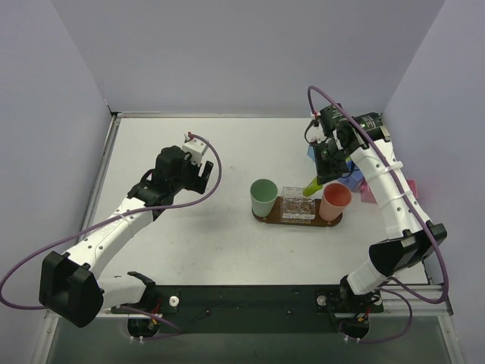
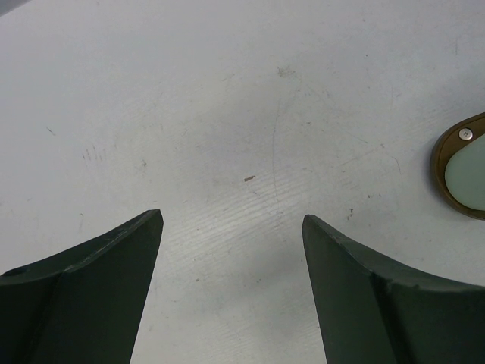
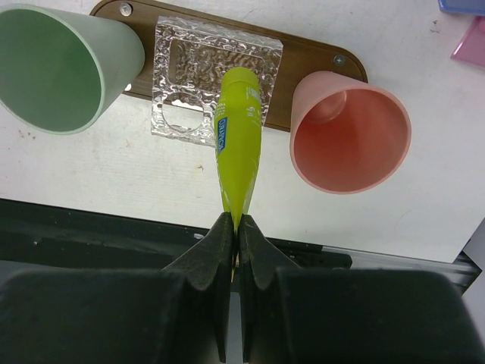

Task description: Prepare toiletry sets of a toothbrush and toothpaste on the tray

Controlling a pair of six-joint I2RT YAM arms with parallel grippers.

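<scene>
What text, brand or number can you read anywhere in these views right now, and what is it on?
Blue label with white capitals on the toothpaste, held in the right gripper: too blurred to read for certain.
Green cup, pink cup, tray, glass dish: no writing visible.
Left wrist view and top view: nothing readable.

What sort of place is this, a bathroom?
Likely a robot lab test booth: plain pale walls around a white table, two arms bolted at its edge, the right pincer holding a lime-green flat toothpaste tube.
</scene>
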